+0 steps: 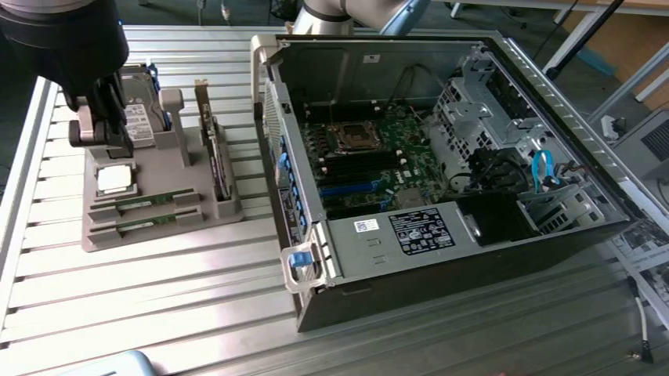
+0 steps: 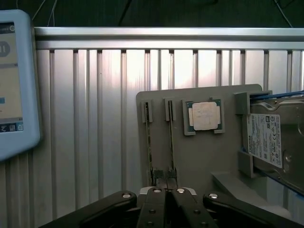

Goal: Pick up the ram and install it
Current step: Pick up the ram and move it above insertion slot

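Note:
Two ram sticks stand on edge in slots of a grey holder tray (image 1: 157,235), one ram (image 1: 146,203) beside the other (image 1: 146,224). In the wrist view they run as thin green strips, the first ram (image 2: 148,142) and the second (image 2: 171,142). My gripper (image 1: 113,137) hangs above the back of that tray, near the hard drive, with its fingers pressed together and nothing between them. In the wrist view the shut gripper (image 2: 166,183) sits over the near ends of the two sticks, apart from them.
On the tray also lie a square silver processor (image 2: 205,115), a hard drive (image 2: 270,142) and an upright expansion card (image 1: 218,157). An open computer case (image 1: 313,258) with its motherboard (image 1: 366,160) stands at the exterior view's right. A pale-framed screen (image 2: 14,80) lies beside the tray.

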### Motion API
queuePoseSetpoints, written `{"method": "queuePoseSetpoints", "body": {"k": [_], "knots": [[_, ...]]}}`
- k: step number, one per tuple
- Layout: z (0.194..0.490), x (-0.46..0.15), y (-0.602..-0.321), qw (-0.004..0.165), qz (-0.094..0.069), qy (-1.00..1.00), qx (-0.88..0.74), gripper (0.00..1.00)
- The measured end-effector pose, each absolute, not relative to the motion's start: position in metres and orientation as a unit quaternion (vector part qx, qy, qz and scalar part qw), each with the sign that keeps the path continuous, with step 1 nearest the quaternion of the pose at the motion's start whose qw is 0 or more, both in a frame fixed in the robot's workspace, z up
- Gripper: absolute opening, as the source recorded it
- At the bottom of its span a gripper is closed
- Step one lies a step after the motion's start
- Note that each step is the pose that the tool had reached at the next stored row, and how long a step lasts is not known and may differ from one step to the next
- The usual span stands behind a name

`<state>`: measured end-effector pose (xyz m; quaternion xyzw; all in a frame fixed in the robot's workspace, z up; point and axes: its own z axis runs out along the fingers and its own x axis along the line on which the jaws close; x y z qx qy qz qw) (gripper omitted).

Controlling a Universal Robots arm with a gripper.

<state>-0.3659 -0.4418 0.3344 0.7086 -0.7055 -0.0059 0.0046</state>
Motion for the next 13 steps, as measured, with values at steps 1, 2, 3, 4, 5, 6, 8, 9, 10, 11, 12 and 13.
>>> {"method": "queuePoseSetpoints", "body": {"k": [1,2,3,4,5,6,8,9,10,11,12,13], "knots": [[0.333,-0.366,-0.442,0.005,-0.006,-0.706,0.709,0.11],[0.332,-0.366,-0.442,0.005,-0.006,-0.706,0.709,0.11],[0.331,-0.366,-0.442,0.005,-0.006,-0.706,0.709,0.11],[0.329,-0.366,-0.442,0.005,-0.006,-0.706,0.709,0.11],[0.328,-0.366,-0.442,0.005,-0.006,-0.706,0.709,0.11],[0.327,-0.366,-0.442,0.005,-0.006,-0.706,0.709,0.11],[0.324,-0.366,-0.442,0.005,-0.006,-0.706,0.709,0.11],[0.322,-0.366,-0.442,0.005,-0.006,-0.706,0.709,0.11],[0.321,-0.366,-0.442,0.005,-0.006,-0.706,0.709,0.11],[0.320,-0.366,-0.442,0.005,-0.006,-0.706,0.709,0.11],[0.319,-0.366,-0.442,0.005,-0.006,-0.706,0.709,0.11],[0.317,-0.366,-0.442,0.005,-0.006,-0.706,0.709,0.11]]}}
